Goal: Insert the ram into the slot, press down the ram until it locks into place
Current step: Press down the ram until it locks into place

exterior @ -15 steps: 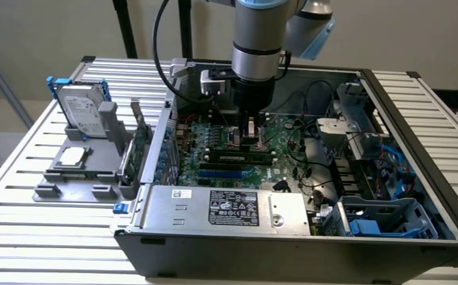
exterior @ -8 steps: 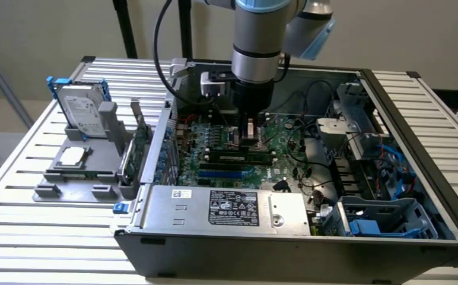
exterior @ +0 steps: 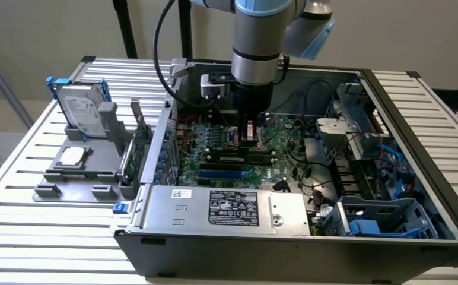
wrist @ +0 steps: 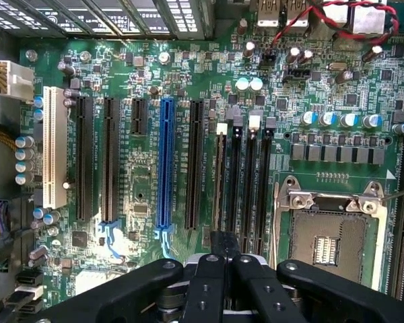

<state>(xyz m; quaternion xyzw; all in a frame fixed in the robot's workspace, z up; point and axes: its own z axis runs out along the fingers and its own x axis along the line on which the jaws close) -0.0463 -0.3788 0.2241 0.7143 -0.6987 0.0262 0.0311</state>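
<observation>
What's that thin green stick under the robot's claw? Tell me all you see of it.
The ram is a long, thin, dark-green stick lying along a black slot on the motherboard inside the open computer case. It sits on edge, level, directly beneath the gripper. Whether it is fully locked cannot be told.

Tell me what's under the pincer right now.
The black memory slots on the motherboard run under the pincer. It covers their near ends and whatever lies there.
</observation>
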